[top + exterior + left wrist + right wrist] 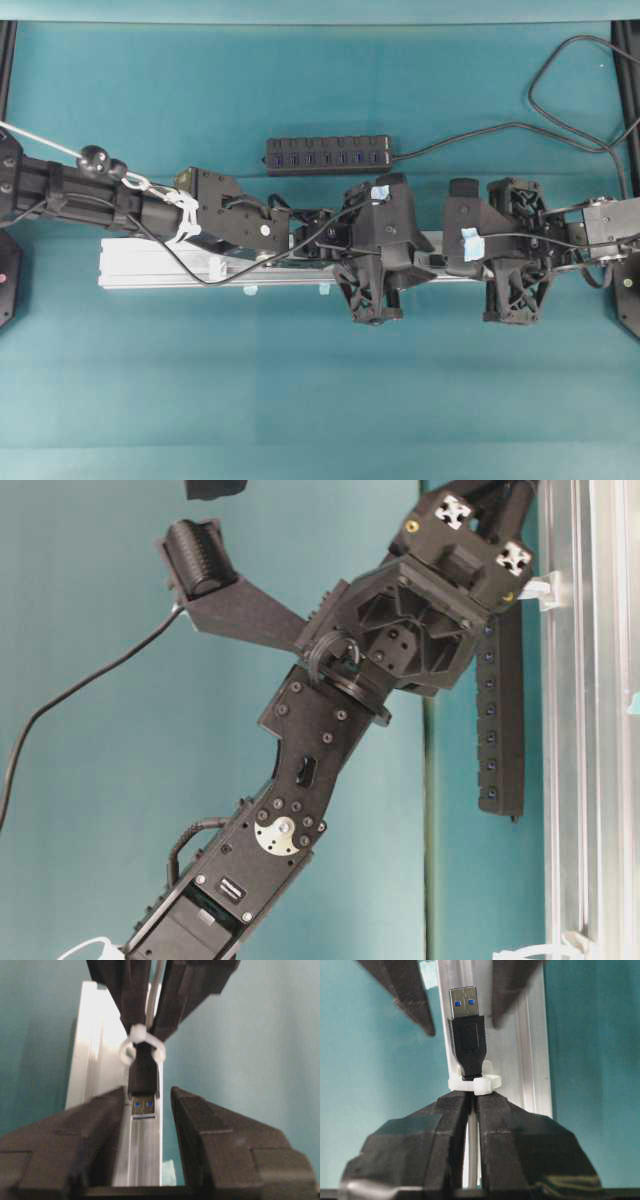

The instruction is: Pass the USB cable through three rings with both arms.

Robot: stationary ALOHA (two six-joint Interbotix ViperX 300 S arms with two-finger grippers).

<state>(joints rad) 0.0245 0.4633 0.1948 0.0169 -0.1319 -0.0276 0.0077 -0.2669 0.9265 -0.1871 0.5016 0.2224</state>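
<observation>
At the centre of the right wrist view we see the USB plug [466, 1035] standing through a whitish ring [479, 1082], its blue-tongued metal end pointing to the top of the frame. Just below the ring, the right hand [470, 1110] is closed on a pale, thin cable-like piece behind the plug. Near the top corners of that frame, the two fingers of the left hand [147, 1105] stand on both sides of the plug, apart from it, so this hand is partly open and grips nothing. Behind the plug runs the silver rail [527, 1050], which lies on the teal table [320, 400]. Toward the upper middle of the overhead view, a black hub [328, 153] lies beside the rail.
</observation>
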